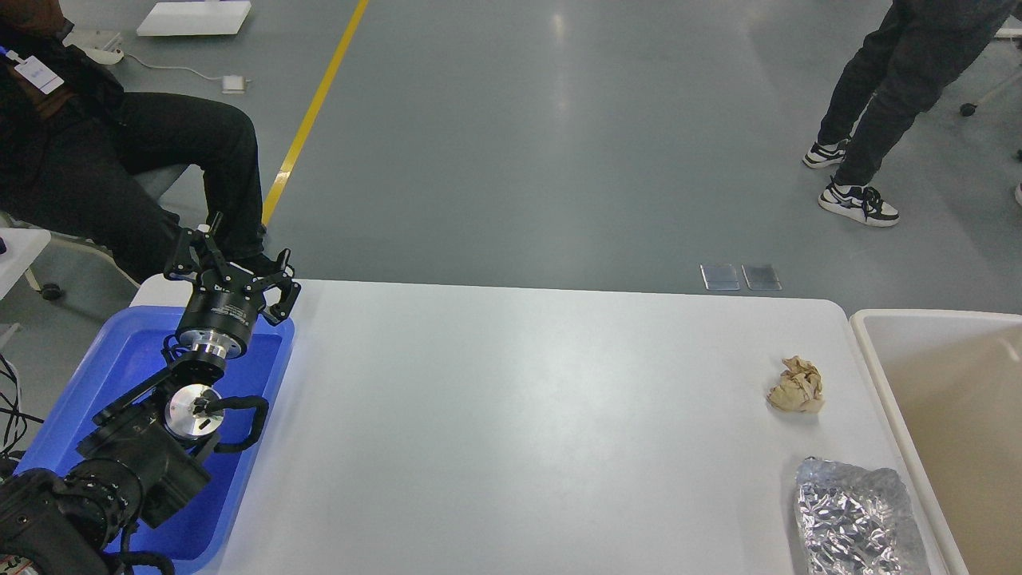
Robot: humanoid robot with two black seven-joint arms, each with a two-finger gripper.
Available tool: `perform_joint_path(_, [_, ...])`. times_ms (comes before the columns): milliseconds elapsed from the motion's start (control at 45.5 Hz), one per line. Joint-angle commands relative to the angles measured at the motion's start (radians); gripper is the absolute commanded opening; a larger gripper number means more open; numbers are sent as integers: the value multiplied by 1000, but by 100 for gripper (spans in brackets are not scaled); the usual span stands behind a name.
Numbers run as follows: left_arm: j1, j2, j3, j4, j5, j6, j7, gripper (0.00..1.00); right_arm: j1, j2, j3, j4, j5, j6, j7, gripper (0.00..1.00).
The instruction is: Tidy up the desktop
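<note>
The desktop (511,415) is a white, slightly glossy slab with rounded far corners, filling the lower part of the head view. Its near edge is cut off by the bottom of the frame, and its left portion is covered by a blue tray (120,359) and by the left arm.

Two loose items lie on its right side, well apart from the arm: a crumpled beige paper ball (797,385) and, nearer the camera, a crumpled silver foil bag (854,519), whose lower end runs out of frame. Just beside the right edge of the desktop stands a beige bin (870,319); only its left part is visible.

The left gripper (230,257) hangs over the far left corner of the desktop, above the far rim of the blue tray. Its fingers are spread apart and nothing sits between them. The tray interior beneath the arm is partly hidden.

The right gripper does not appear in this view.

Beyond the desktop, a seated person (96,152) at upper left and a standing person (894,88) at upper right are both cut off by the frame edges.
</note>
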Motion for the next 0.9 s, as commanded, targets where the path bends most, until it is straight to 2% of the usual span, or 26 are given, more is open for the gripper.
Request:
perform_joint_path(0, [0,0,0,0,0,0,0,100,32,4,6,29,-1,8,0,100])
perform_joint_path(395, [0,0,0,0,0,0,0,100,297,-94,120,222,0,2,8,100])
perform_joint_path(637, [0,0,0,0,0,-2,0,100,509,-307,268,544,0,15,6,100])
perform_joint_path(747, [0,0,0,0,0,0,0,100,567,-374,435,702,0,21,8,100])
perform_joint_path(878, [0,0,0,0,0,0,0,100,575,-381,730,840,-1,53,8,100])
